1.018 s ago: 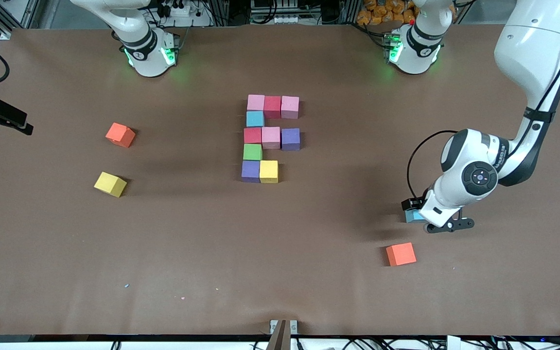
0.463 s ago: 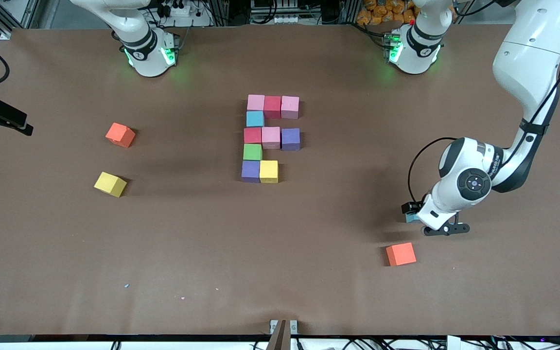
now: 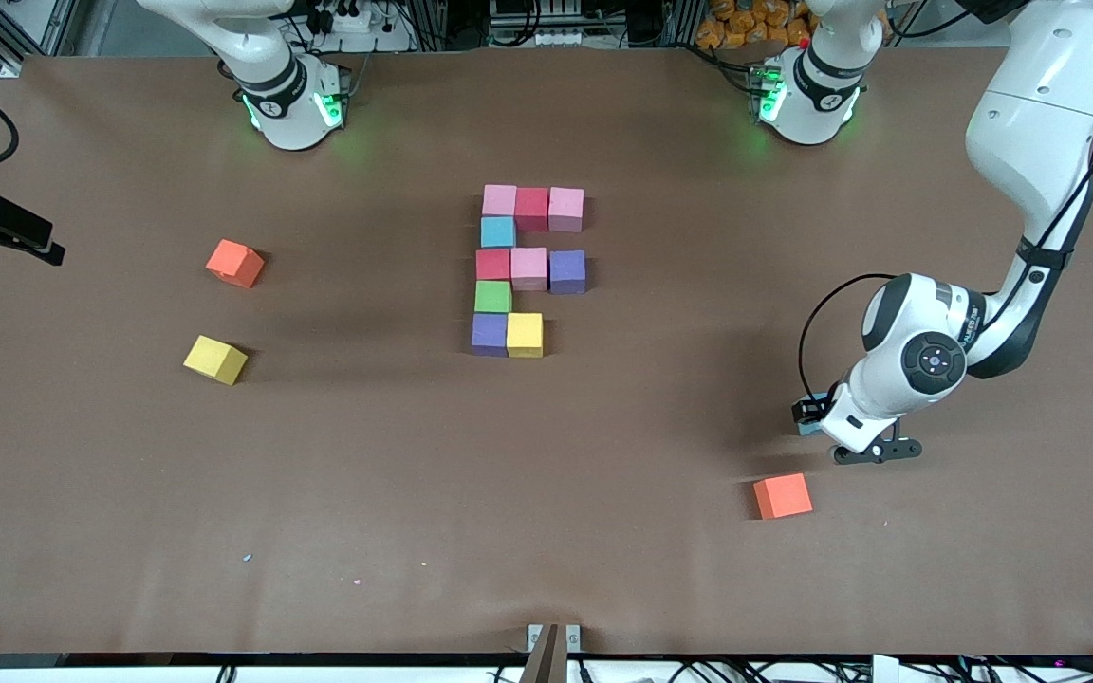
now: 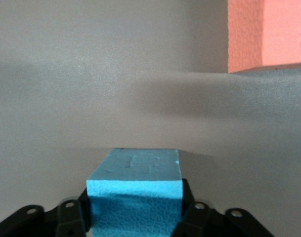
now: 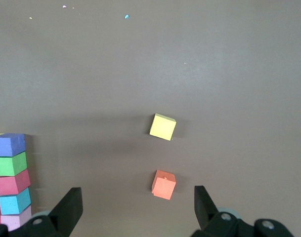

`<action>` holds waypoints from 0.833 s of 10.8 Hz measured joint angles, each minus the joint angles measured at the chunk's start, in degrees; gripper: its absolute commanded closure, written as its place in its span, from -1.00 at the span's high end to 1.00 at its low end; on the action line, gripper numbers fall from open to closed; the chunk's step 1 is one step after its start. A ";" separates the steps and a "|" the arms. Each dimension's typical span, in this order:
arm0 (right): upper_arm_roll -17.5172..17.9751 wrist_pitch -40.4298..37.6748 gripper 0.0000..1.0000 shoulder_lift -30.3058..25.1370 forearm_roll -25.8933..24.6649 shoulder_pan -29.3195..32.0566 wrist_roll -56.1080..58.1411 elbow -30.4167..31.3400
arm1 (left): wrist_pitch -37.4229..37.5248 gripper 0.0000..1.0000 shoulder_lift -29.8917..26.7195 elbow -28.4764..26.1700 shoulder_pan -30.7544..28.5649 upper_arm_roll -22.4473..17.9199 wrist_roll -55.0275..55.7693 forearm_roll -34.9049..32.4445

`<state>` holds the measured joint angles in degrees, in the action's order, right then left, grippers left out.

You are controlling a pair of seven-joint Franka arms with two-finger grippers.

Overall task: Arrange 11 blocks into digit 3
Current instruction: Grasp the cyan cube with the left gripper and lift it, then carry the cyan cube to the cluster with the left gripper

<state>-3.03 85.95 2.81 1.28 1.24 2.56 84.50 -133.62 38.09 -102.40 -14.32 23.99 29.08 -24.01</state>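
Note:
Several blocks form a partial figure (image 3: pixel 527 270) at the table's middle: a pink, red, pink row farthest from the front camera, then sky-blue (image 3: pixel 497 231), a red, pink, purple row, green (image 3: pixel 492 296), and purple with yellow (image 3: pixel 524 334) nearest. My left gripper (image 3: pixel 817 427) is low at the left arm's end of the table, closing on a second sky-blue block (image 4: pixel 134 190). The hand hides most of that block (image 3: pixel 805 423) in the front view. My right gripper (image 5: pixel 138 205) hangs open and empty, high over the right arm's end.
An orange cube (image 3: pixel 782 495) lies just nearer the front camera than the left gripper; it also shows in the left wrist view (image 4: pixel 266 34). Toward the right arm's end lie another orange cube (image 3: pixel 234 263) and a loose yellow cube (image 3: pixel 215 359).
The left gripper has settled around the sky-blue block and is closing on it. The right arm and the figure have not moved.

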 measured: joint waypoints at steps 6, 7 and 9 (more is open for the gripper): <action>0.03 0.94 1.00 0.47 0.02 -0.33 0.00 0.00 | 0.08 -0.80 -0.04 0.31 0.92 6.93 24.22 0.61; 0.03 0.94 1.00 0.47 0.02 -0.34 0.00 0.00 | 0.10 -0.80 -0.06 0.33 1.51 9.12 30.73 0.67; 0.03 0.94 1.00 0.47 0.02 -0.35 0.00 0.00 | 0.11 -0.80 -0.09 0.47 4.84 11.66 44.29 0.75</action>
<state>-3.00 86.89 3.28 1.29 0.89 2.56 84.50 -133.51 38.00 -101.93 -9.47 35.65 73.37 -23.27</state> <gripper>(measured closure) 0.000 0.436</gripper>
